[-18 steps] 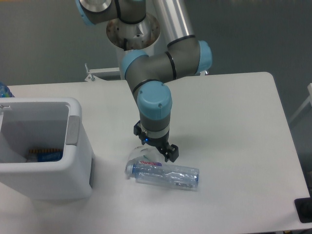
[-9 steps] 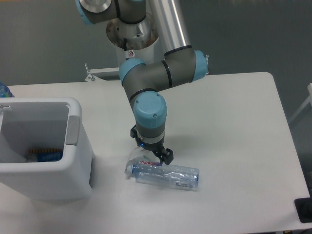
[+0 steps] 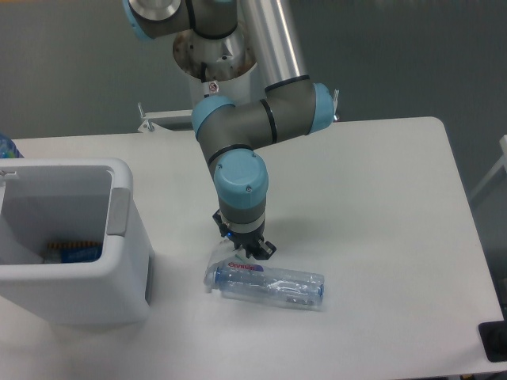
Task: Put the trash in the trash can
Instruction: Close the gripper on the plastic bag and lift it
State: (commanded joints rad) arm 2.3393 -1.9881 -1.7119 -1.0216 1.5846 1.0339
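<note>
- While the large white boxy plastic trash can [image 3: 75, 297] stands at the near left, a blue-labelled item [image 3: 78, 252] is seen inside.
- The clear crinkled plastic bottle [image 3: 265, 283] lies on the white table [image 3: 380, 206], right of the can.
- The gripper [image 3: 245, 248] is lowered at the bottle's left end; the jaw opening cannot be told.
- A small crumpled wad of clear plastic is glimpsed beside the gripper.

One fixed camera looks down from the near table [image 3: 380, 206] edge, facing the arm [image 3: 245, 134] at the far side.

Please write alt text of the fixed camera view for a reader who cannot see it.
A robot arm lowers its hand onto a small wad of clear plastic beside a clear plastic bottle lying on a white table. A large white trash can stands to their left.
</note>
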